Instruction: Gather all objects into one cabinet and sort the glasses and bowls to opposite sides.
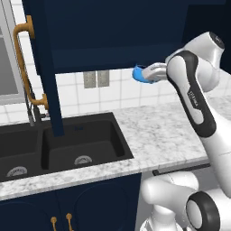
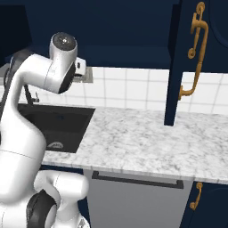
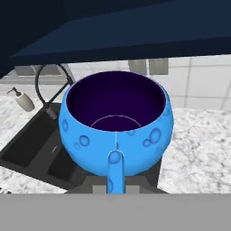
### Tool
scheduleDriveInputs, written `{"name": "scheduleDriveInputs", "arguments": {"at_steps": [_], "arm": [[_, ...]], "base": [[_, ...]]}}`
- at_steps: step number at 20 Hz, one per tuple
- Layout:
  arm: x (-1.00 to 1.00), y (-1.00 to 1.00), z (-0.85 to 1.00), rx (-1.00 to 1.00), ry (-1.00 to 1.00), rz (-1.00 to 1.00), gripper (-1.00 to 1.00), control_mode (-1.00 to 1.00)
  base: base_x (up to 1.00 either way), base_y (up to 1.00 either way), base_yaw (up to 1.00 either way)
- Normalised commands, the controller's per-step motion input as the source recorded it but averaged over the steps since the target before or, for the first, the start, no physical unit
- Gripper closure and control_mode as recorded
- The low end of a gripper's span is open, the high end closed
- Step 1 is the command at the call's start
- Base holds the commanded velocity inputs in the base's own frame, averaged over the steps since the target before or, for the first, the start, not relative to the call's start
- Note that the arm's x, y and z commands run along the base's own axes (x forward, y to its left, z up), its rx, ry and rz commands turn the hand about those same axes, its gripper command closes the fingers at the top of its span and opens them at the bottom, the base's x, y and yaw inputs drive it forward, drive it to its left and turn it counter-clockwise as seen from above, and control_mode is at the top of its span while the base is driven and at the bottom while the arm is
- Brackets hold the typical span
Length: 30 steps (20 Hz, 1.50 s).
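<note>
Up in the left base view, the end effector [image 1: 143,74] is raised just beneath the bottom edge of the navy wall cabinet [image 1: 117,31], closed on a bright-blue mug [image 1: 139,75] that hangs in the air well above the marbled counter [image 1: 158,135]. An open cabinet door [image 1: 47,67] with a brass handle [image 1: 25,63] stands over the dark sink [image 1: 67,144].

From the right base view, the white arm [image 2: 40,84] bends across the left side, hiding the hand. The second open door [image 2: 198,58] of the cabinet hangs at the right over the counter [image 2: 147,138], with the sink [image 2: 58,127] at left.

Through the hand view, the blue mug [image 3: 116,122] sits upright with its dark inside showing. Behind it are the faucet [image 3: 47,85] and a soap dispenser [image 3: 22,99].
</note>
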Motion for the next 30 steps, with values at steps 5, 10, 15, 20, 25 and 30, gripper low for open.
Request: {"name": "scheduleDriveInputs", "arguments": {"at_steps": [5,10,15,20,25,30], "arm": [[-0.92,0.00,-0.55,-0.16,0.05,0.11,1.00,-1.00],[-0.32,0.00,-0.50,-0.08,0.05,0.00,1.00,-1.00],[0.00,0.00,0.00,0.00,0.00,0.00,1.00,1.00],[0.00,0.00,0.00,0.00,0.00,0.00,1.00,1.00],[0.00,0.00,0.00,0.00,0.00,0.00,1.00,1.00],[0.00,0.00,0.00,0.00,0.00,0.00,1.00,1.00]], "base": [[0.00,0.00,0.00],[0.00,0.00,0.00],[-0.35,0.00,0.00],[-0.93,0.00,-0.34],[-0.60,0.00,-0.71],[-0.15,0.01,-0.87]]}}
